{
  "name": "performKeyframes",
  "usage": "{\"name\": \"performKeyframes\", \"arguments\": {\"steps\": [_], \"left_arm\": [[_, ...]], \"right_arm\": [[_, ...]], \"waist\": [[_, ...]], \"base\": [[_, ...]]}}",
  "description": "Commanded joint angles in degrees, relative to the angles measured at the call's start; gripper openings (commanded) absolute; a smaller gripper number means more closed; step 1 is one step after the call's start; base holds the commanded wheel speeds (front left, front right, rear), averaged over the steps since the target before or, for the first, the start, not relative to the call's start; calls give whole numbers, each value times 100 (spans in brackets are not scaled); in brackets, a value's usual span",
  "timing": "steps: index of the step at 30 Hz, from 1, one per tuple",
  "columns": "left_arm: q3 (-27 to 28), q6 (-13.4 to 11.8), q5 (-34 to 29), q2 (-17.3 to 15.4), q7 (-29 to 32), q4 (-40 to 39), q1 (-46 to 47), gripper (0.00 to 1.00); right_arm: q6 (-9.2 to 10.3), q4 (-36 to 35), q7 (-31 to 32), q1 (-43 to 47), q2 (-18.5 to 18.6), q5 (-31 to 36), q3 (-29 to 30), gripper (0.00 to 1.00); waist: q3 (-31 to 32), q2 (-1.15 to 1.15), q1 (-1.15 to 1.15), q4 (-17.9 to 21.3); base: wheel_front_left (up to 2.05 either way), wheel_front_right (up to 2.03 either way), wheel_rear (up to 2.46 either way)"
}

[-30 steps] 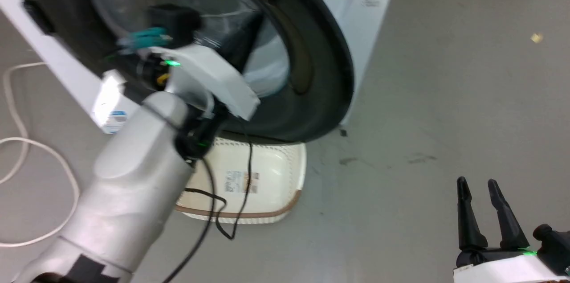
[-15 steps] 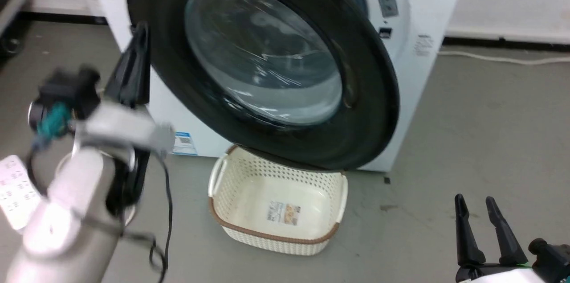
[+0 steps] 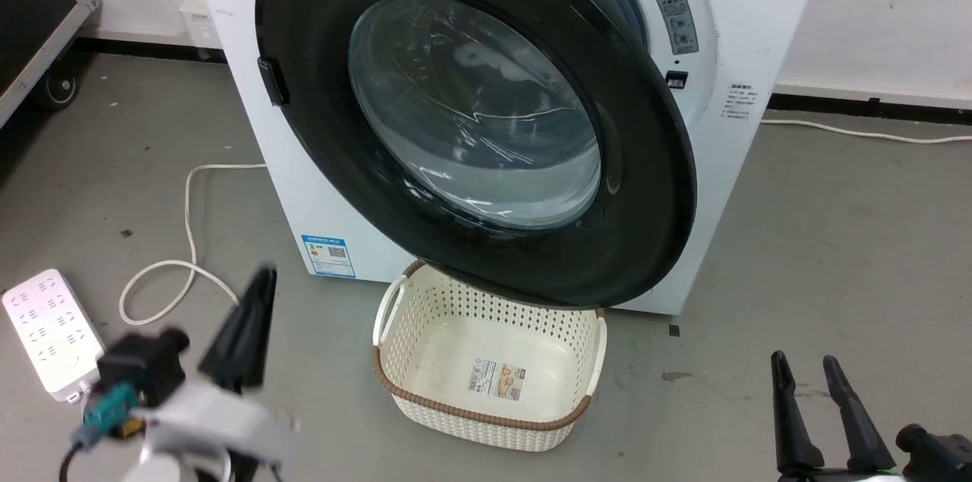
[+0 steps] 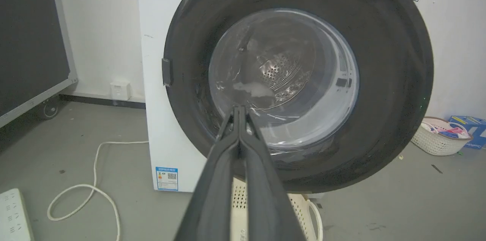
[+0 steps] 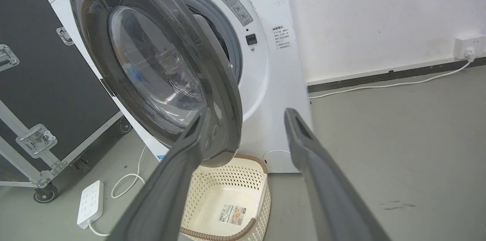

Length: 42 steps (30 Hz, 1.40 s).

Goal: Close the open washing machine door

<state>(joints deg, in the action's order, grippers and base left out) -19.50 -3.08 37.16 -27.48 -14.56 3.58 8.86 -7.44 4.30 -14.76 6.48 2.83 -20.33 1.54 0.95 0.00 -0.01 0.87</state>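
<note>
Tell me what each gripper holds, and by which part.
Nothing is held. The left gripper is shut, empty, apart from the door; the right gripper is open, empty.

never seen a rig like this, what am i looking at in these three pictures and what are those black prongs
It is a wheeled robot with two arms, facing a white washing machine. One picture is from a camera on its head, looking down; the other two are from cameras on its wrists, each looking along that arm's own prongs. Those prongs are its tools for grasping. The left tool is shut, fingers pressed together, holding nothing. The right tool is open and empty. The washing machine door, black-rimmed with a glass bowl, stands partly open, untouched. On the grey floor beneath it sits a cream basket; further left lie a white power strip and a looped white cable.
</note>
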Motion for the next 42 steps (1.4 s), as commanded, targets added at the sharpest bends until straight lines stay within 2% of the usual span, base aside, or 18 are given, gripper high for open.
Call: {"name": "performKeyframes", "arguments": {"steps": [1,10,11,12,13,18,19,20,25,29,36,42], "left_arm": [[22,-54,77,24,48,-28,-212,0],[97,-333,345,119,169,-36,-811,0],[116,-348,363,133,160,-33,-825,34],[126,-356,368,139,152,-33,-832,90],[133,-361,362,140,143,-37,-836,100],[179,-401,330,152,98,-68,-839,100],[190,-418,320,150,92,-78,-840,100],[202,-434,308,149,85,-91,-842,100],[310,-521,277,147,47,-223,-863,100],[349,-526,241,115,33,-381,-819,100],[372,-453,231,123,20,-572,-580,100],[411,-368,249,176,1,-566,-403,100]], "right_arm": [[-5,11,-24,75,5,-48,-19,100],[-5,105,-24,126,5,84,-180,100],[-5,109,-24,123,5,102,-188,100],[-5,113,-24,120,5,144,-194,100],[-5,114,-20,116,5,215,-203,100],[-5,19,132,116,5,597,-163,100],[-5,-20,189,118,5,653,-160,72],[-5,-65,251,117,5,684,-179,0],[-5,-148,600,-31,5,687,-234,0],[-5,-60,859,-568,5,782,-432,0],[-5,731,1140,-1841,5,1010,-501,0],[-5,1395,1139,-2688,5,1368,-168,0]], "waist": [[2,0,1,10],[-8,0,1,20],[-9,0,1,24],[-10,0,1,27],[-10,0,1,31],[-9,0,1,53],[-9,0,1,57],[-12,0,1,61],[-72,0,1,49],[-254,0,1,-57],[-677,0,1,-412],[-1051,0,1,-706]], "base": [[0,0,0],[0,0,0],[0,0,0],[0,0,0],[0,0,0],[0,0,0],[0,0,0],[0,0,0],[0,0,0],[0,0,0],[0,0,0],[0,0,0]]}}
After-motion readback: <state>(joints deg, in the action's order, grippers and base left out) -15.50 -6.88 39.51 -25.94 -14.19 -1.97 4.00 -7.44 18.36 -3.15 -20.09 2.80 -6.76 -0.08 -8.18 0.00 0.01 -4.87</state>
